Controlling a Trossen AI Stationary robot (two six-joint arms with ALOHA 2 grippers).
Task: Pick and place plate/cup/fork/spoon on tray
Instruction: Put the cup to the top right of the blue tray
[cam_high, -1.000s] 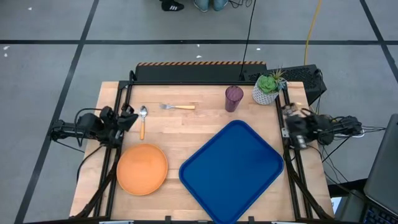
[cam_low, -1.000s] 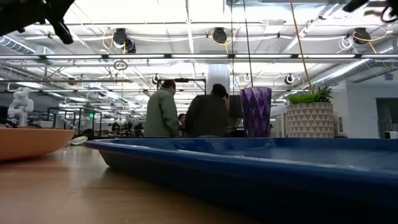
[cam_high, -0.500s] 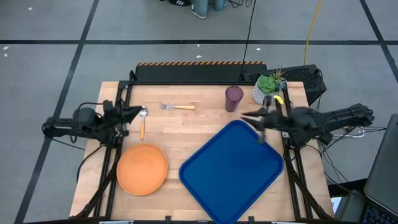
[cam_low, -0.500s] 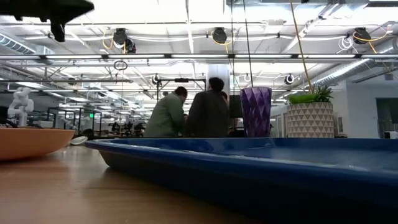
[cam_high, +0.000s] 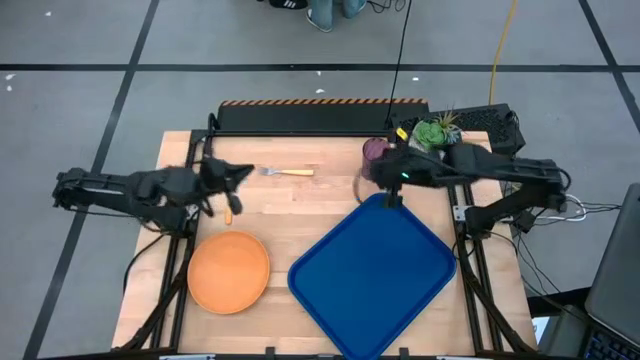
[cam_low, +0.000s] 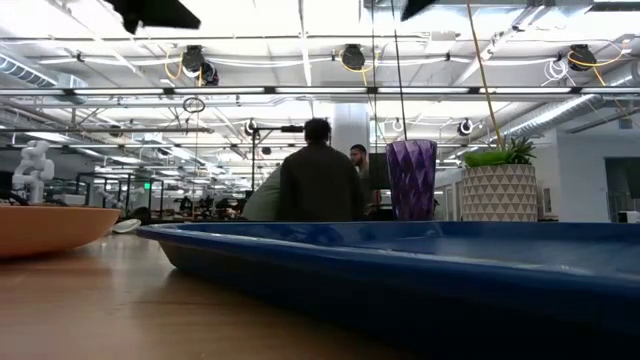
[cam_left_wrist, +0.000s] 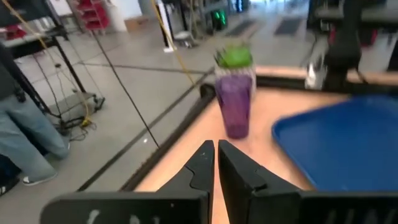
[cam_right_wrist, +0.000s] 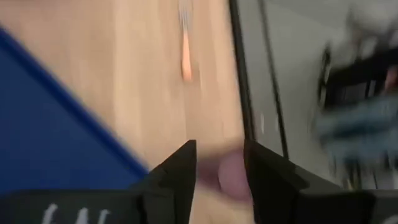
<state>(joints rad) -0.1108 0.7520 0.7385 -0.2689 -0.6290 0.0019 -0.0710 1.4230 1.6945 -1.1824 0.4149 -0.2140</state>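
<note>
The orange plate (cam_high: 228, 272) lies flat at the table's near left. The blue tray (cam_high: 372, 265) lies beside it on the right. The purple cup (cam_high: 375, 148) stands upright at the far side, and the low view (cam_low: 411, 180) shows it too. The fork (cam_high: 287, 172) lies left of the cup. Only the orange handle (cam_high: 227, 210) of the spoon shows; my left arm hides its bowl. My left gripper (cam_high: 246, 172) is shut and empty, high above the spoon. My right gripper (cam_high: 366, 182) is open, just near of the cup and above the table.
A white pot with a green plant (cam_high: 432, 135) stands right of the cup at the far right corner. Dark frame rails run along the table's left and right edges. People stand in the room beyond the table (cam_low: 320, 175).
My right arm has swung from the table's right edge toward the left and far side, ending beside the cup. My left gripper has reached toward the table's right, over the spoon. Nothing on the table has moved.
</note>
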